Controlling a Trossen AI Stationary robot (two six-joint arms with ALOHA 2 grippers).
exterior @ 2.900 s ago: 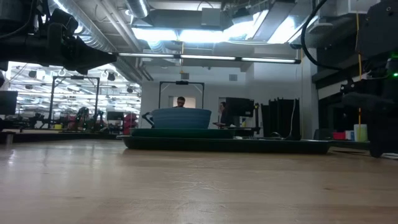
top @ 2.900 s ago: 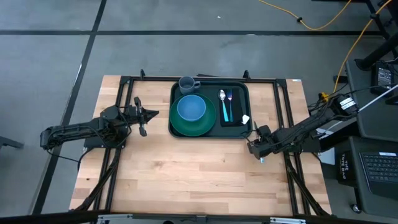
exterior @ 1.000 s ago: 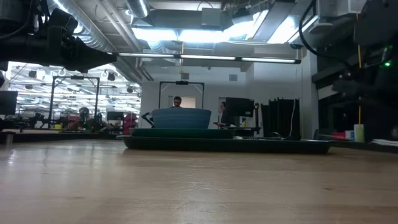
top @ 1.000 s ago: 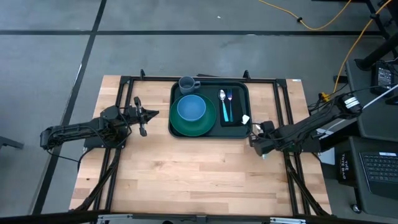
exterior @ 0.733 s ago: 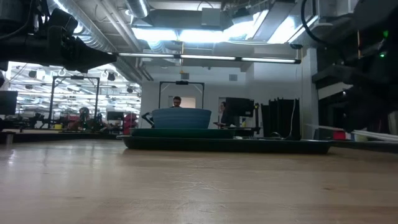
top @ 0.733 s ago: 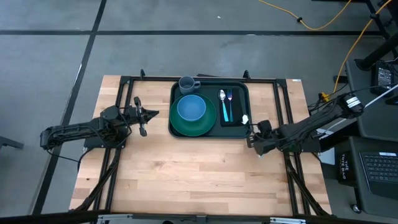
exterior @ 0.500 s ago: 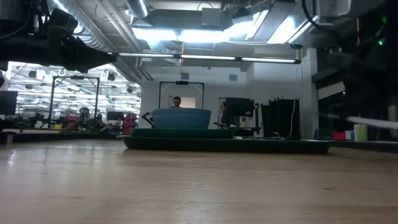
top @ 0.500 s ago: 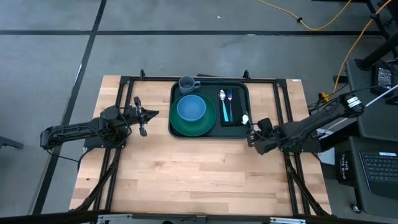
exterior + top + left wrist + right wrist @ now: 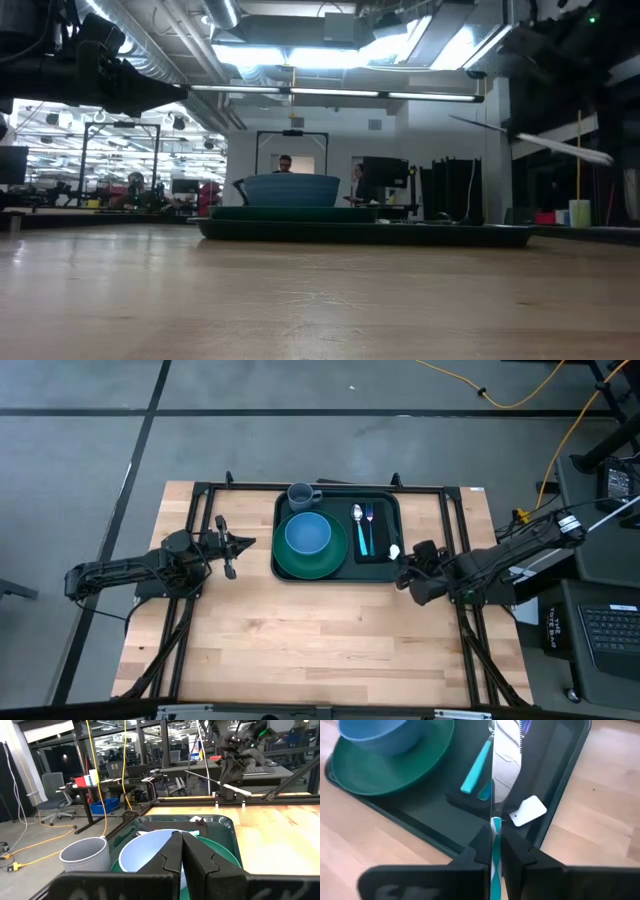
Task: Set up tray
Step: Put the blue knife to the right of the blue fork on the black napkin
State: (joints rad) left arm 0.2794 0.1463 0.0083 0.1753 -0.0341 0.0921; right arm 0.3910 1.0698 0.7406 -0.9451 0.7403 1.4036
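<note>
The dark green tray (image 9: 283, 510) lies at the table's far middle. It holds a green plate (image 9: 292, 563) with a blue bowl (image 9: 307, 534) on it, a grey cup (image 9: 302, 495), and a spoon (image 9: 358, 515) and fork (image 9: 369, 515) on a black napkin (image 9: 378, 550). My right gripper (image 9: 404, 576) hovers at the tray's near right corner, shut on a teal-handled knife (image 9: 493, 795). My left gripper (image 9: 250, 542) stays shut, left of the tray. My right gripper pinches the knife's teal handle (image 9: 495, 840) between its two fingers, the knife running across them. The silver blade (image 9: 493, 775) sticks out past the fingertips, flat side up, over the tray's right part. The knife (image 9: 530, 140) is lifted clear, slanting well above the table.
A white tag (image 9: 527, 811) lies at the napkin's near corner, just ahead of the knife. Black frame rails (image 9: 455, 530) run along both sides of the tray. Bare wooden tabletop (image 9: 320, 640) spreads toward the near edge.
My right gripper has moved up and toward the tray's near right corner, carrying the knife. In the low view the knife has come into sight, slanting high above the table. The left arm and the things on the tray have kept still.
</note>
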